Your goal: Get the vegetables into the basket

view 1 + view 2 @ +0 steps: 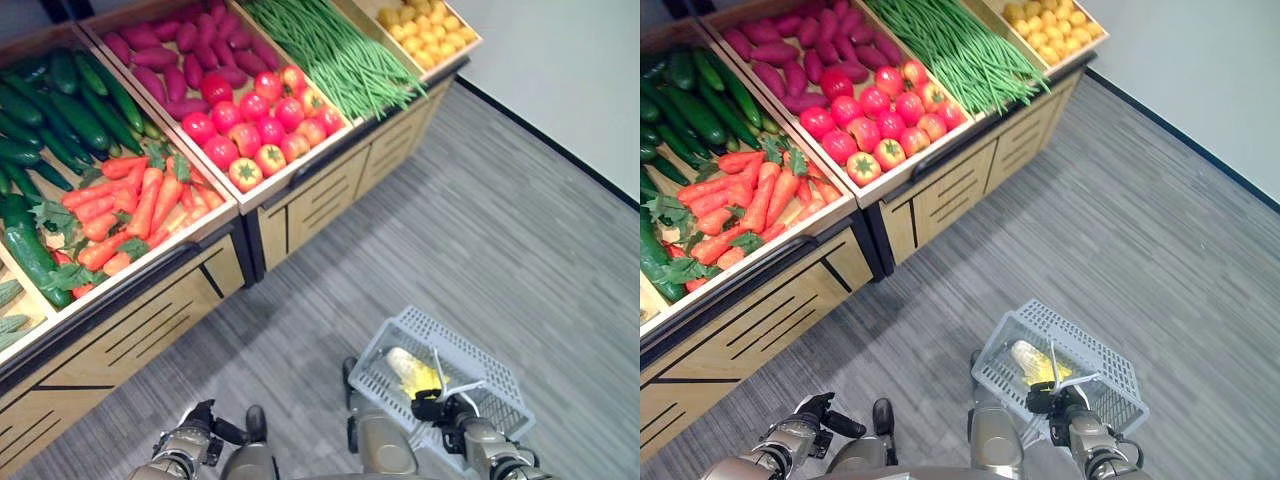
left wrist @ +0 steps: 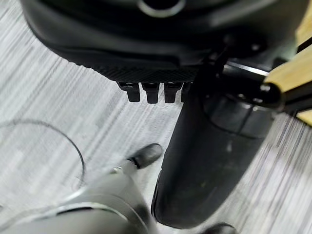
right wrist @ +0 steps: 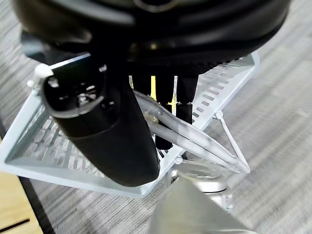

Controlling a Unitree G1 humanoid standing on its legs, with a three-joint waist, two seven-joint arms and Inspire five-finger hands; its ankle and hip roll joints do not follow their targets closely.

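The right hand [image 1: 432, 408] grips the handle of the basket [image 1: 490, 380], which holds one napa cabbage [image 1: 410, 368]. The left hand [image 1: 200, 420] hangs open, empty. Keep the basket level while approaching the carrots [image 1: 130, 205].

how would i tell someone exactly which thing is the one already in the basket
Look away from the wooden produce stand to the grey floor, where the right hand carries a pale grey slotted basket by its handle. Inside lies a napa cabbage, white with yellow leaves, unlike the stand's carrots, tomatoes and beans.
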